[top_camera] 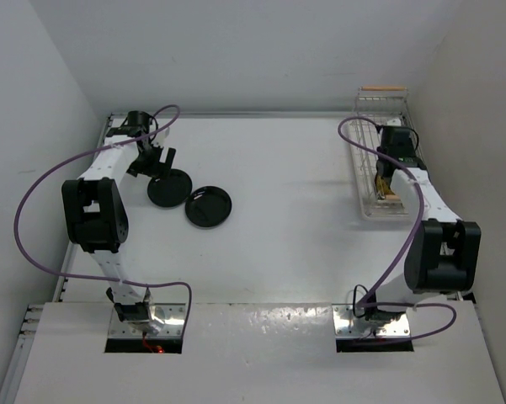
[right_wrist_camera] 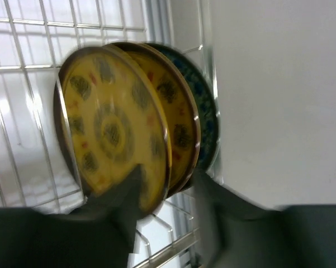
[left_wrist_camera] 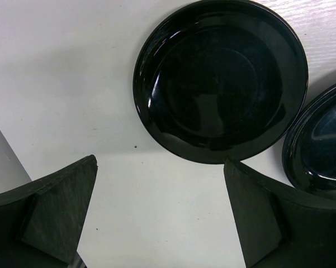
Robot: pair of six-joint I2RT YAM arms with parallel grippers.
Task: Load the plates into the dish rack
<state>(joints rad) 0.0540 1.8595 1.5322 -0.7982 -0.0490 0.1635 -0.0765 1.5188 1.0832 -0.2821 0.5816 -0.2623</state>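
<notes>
Two black plates (top_camera: 169, 188) lie flat on the table (top_camera: 278, 168) at the left, not yet loaded, near the wide-open left gripper (top_camera: 154, 164); two yellow plates (right_wrist_camera: 112, 128) and one blue-green plate (right_wrist_camera: 206, 106) stand in the dish rack (top_camera: 359, 181) at the right; the right gripper (right_wrist_camera: 168, 174) is at their top edge, and I cannot tell if it pinches one.
</notes>
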